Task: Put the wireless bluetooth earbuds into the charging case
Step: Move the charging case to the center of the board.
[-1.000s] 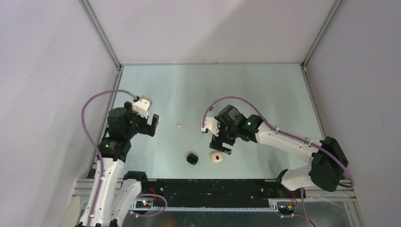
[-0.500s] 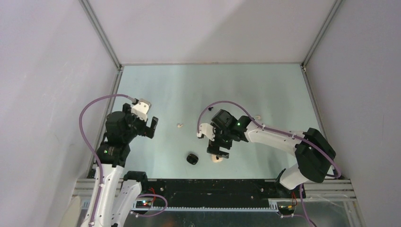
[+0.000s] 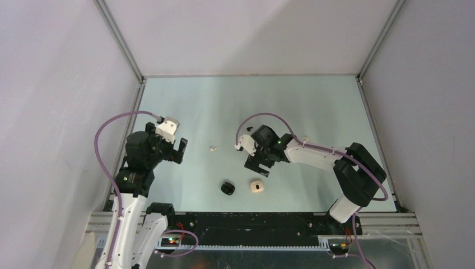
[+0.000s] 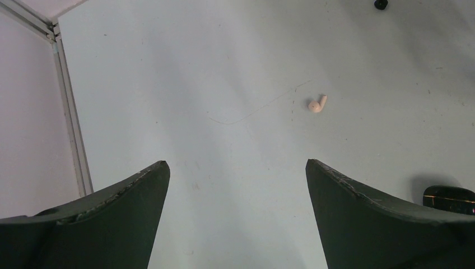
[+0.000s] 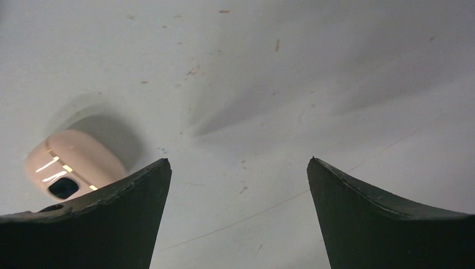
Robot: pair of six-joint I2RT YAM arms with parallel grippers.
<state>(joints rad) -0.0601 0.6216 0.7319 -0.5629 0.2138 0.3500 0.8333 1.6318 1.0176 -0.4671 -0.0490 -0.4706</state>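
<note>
The left gripper (image 4: 235, 165) hangs above the left part of the table (image 3: 313, 106) with its two fingers spread wide and nothing between them. Ahead of it, in the left wrist view, a cream-white earbud (image 4: 317, 104) lies alone on the bare surface, stem up and to the right. A black earbud (image 4: 381, 4) sits much farther off at the top edge of that view. The black charging case (image 4: 448, 197) peeks out at the lower right, partly hidden behind one finger.

The right gripper (image 5: 238, 162) is low over the middle of the table, its fingers also spread apart and gripping nothing. The cream charging case (image 5: 73, 165) lies just outside them on the left of the right wrist view, half covered by a finger. It is shut, with a dark oval spot on its shell (whether an earbud sits inside cannot be told).

From above, the two cases rest side by side near the front edge, close together but not touching, the black one on the left. A second cream-white earbud (image 3: 305, 139) shows as a tiny speck just beyond the right forearm, well apart from both cases.
</note>
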